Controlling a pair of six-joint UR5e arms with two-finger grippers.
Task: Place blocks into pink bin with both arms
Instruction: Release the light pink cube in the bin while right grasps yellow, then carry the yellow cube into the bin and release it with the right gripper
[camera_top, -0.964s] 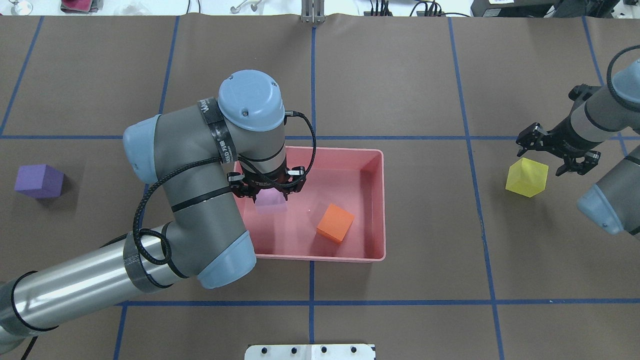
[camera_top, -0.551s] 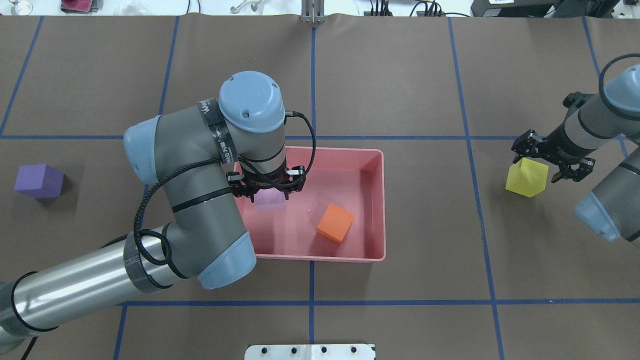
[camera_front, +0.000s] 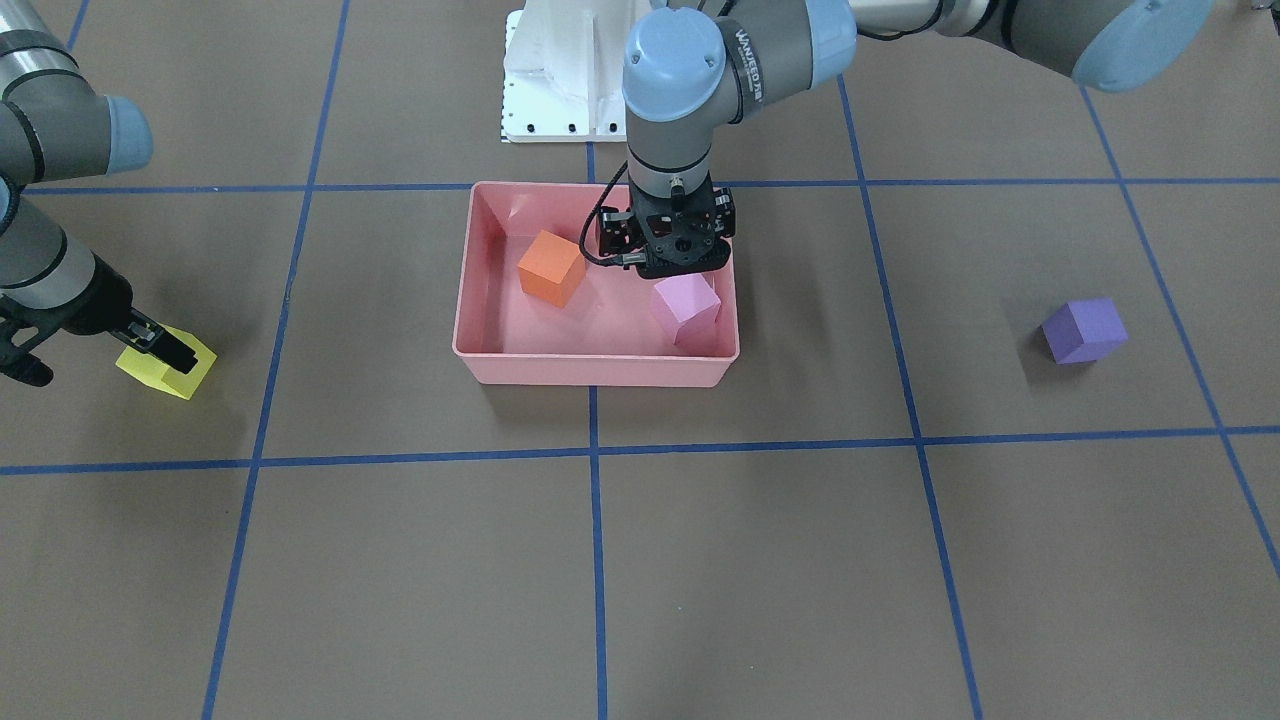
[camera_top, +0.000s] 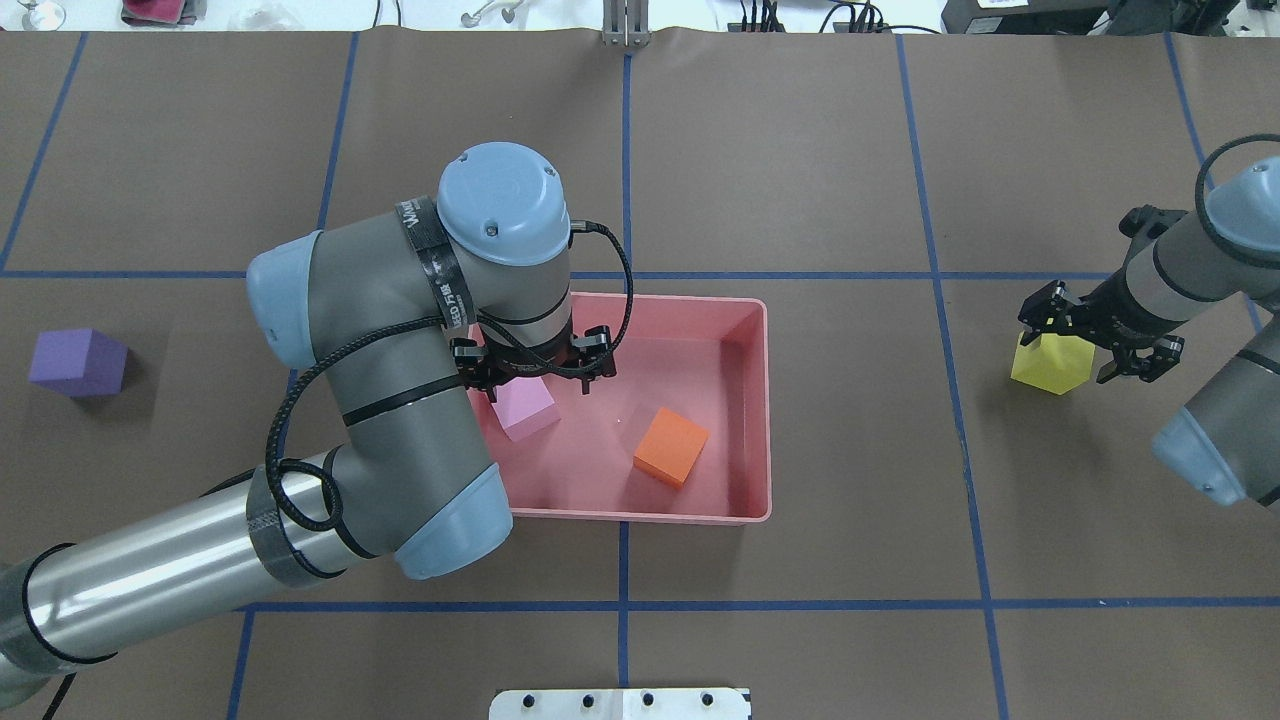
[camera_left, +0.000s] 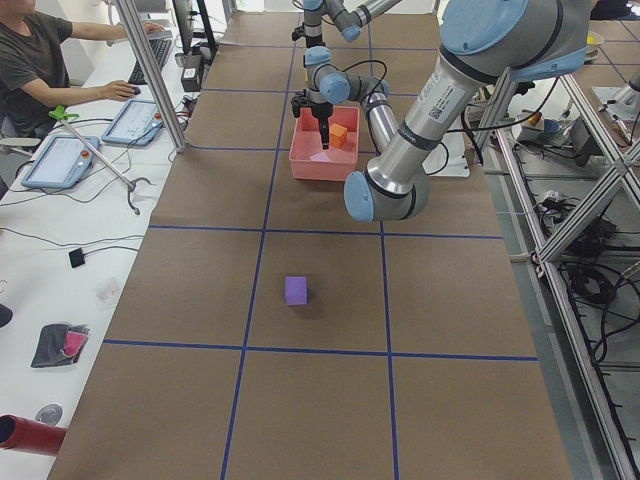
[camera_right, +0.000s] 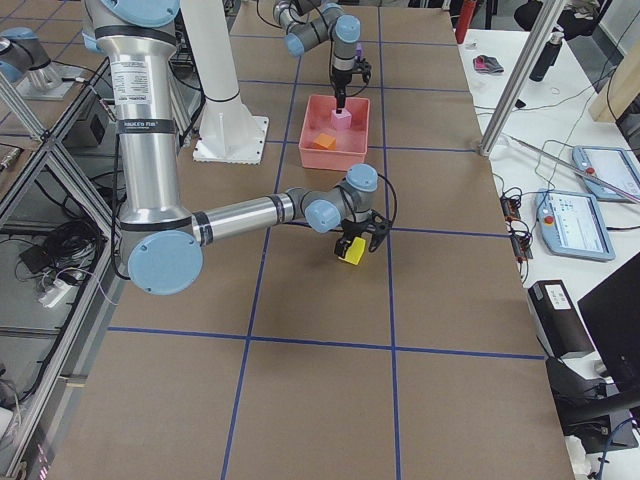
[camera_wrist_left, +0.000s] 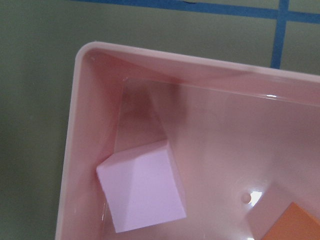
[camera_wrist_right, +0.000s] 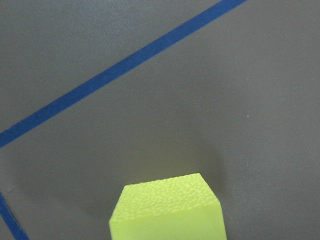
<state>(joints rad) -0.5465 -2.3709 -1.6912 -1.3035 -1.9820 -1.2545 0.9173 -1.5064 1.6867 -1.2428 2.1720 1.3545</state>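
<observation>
The pink bin (camera_top: 767, 400) sits mid-table and also shows in the front view (camera_front: 590, 368). The light pink cube (camera_top: 527, 410) lies in it by the left wall, tilted in the left wrist view (camera_wrist_left: 142, 192). The orange cube (camera_top: 670, 446) lies in the bin too. My left gripper (camera_top: 536, 366) hangs open and empty just above the pink cube. The yellow cube (camera_top: 1048, 366) sits on the table at the right. My right gripper (camera_top: 1088, 338) is open and low over it, fingers either side. The purple cube (camera_top: 77, 362) sits alone at far left.
Blue tape lines (camera_top: 625, 605) grid the brown table cover. The white pedestal base (camera_top: 620, 704) stands at the near edge. My left arm's elbow (camera_top: 400, 420) overhangs the bin's left rim. An operator (camera_left: 40, 60) sits at a side desk beyond the table.
The light pink cube has left my left gripper and now rests sharp on the bin floor. My right gripper has moved left and down over the yellow cube.
</observation>
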